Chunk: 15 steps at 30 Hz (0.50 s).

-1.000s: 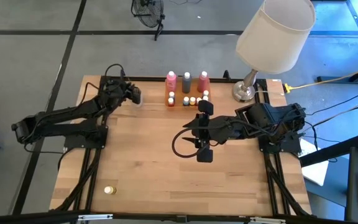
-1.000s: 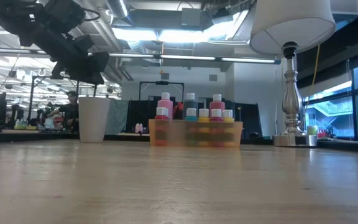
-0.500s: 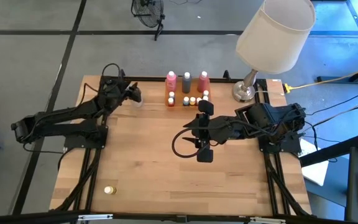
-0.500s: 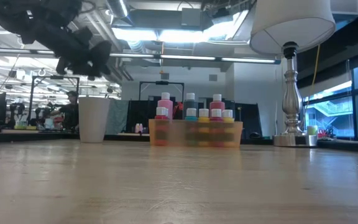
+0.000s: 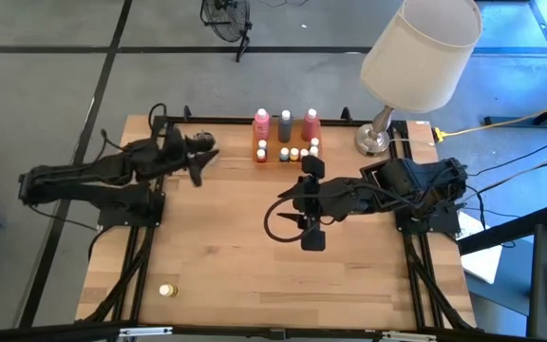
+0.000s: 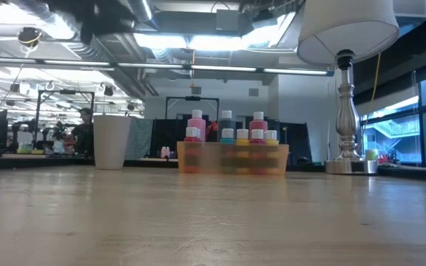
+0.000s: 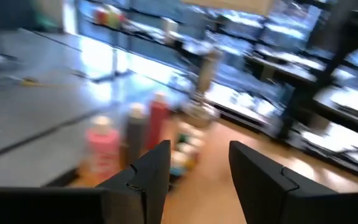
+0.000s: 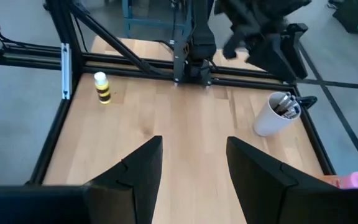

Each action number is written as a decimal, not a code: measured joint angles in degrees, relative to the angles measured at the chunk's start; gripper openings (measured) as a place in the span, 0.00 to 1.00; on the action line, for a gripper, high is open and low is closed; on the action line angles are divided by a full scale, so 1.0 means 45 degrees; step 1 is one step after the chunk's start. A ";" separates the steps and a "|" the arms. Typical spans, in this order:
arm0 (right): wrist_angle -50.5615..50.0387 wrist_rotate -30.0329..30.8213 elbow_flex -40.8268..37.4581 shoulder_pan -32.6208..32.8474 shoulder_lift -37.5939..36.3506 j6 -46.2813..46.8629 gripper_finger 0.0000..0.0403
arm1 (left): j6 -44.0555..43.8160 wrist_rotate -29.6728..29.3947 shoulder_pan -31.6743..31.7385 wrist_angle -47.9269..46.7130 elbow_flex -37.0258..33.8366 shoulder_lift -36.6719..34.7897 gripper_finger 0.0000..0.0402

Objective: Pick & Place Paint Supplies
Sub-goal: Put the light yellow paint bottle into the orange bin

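High view: lamp [image 5: 416, 57] at 2 o'clock of orange tray [image 5: 286, 152]; left gripper [image 5: 200, 161] and right gripper [image 5: 309, 204] spread, empty.

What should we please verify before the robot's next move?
1. Left fingers apart, empty: ok.
2. Right fingers apart, empty: ok.
3. Brushes inside upright beige cup: ok.
4. Three bottles upright in orange tray: ok.
5. Yellow pot in tray: not ok, it stands alone on the left arm's side.
6. Pot's lid tight: cannot tell.
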 joint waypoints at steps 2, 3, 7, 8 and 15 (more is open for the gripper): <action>0.0134 -0.0001 0.0000 0.0128 0.0002 0.0000 0.45 | -0.0191 0.0390 -0.0787 -0.1357 0.0983 0.0070 0.39; 0.0202 -0.0005 0.0005 0.0194 0.0021 0.0000 0.45 | -0.0289 0.0580 -0.1221 -0.1981 0.1493 0.0207 0.39; 0.0633 -0.0005 0.0010 0.0641 0.0150 0.0039 0.45 | -0.0650 0.0709 -0.3064 -0.3827 0.3498 0.0978 0.38; 0.0796 -0.0067 0.0015 0.0755 0.0189 0.0134 0.45 | -0.0697 0.0656 -0.3532 -0.4176 0.3977 0.1238 0.38; 0.1304 -0.0228 0.0010 0.1734 0.0447 0.1175 0.45 | -0.1670 0.0708 -0.6614 -0.7083 0.6919 0.3589 0.38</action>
